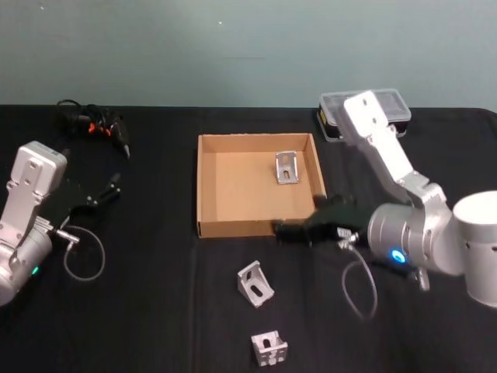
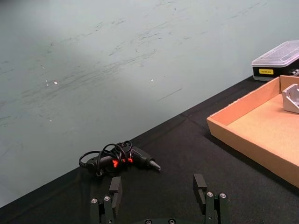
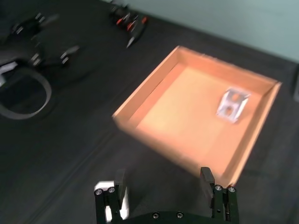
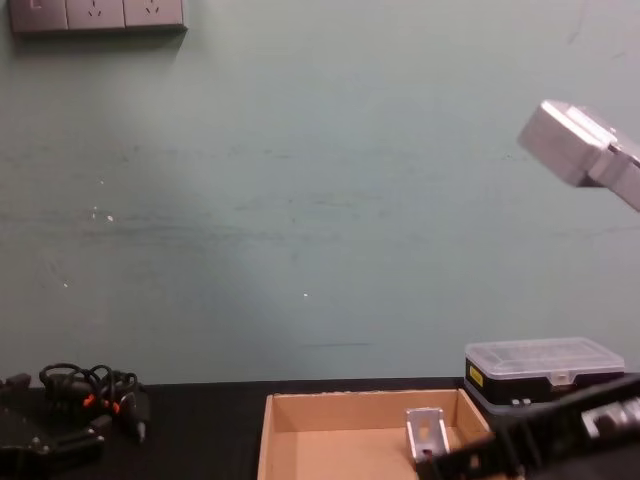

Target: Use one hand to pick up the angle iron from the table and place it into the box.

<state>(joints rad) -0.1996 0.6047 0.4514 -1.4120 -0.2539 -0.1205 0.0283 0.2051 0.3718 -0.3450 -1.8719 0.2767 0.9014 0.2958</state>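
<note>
Angle iron (image 1: pixel 255 284) lies on the black bench (image 1: pixel 155 311) just in front of the box (image 1: pixel 206 186). From my head camera its long axis runs from far left to near right, with one flange raised. A second iron (image 1: pixel 269 348) sits nearer to me, close to the bench's front edge, its slotted face turned my way. A third iron (image 1: pixel 286 167) is inside the brown box, near the far right corner, with one slotted flange standing up and tipped a little. My right pincer (image 3: pixel 163 184) hovers at the box's near right corner, above the front wall, fingers spread and gripping nothing. My left pincer (image 2: pixel 157 186) sits low at the left side of the bench, well apart from the box, and is spread too. A clear-lidded case (image 1: pixel 365 109) stands on the bench beyond the box's far right corner. A black tool (image 1: pixel 97 124) with orange marks and a coiled lead lies at the far left. Behind the bench is a pale green wall (image 4: pixel 300 200), with sockets (image 4: pixel 95 14) high up on its left.
</note>
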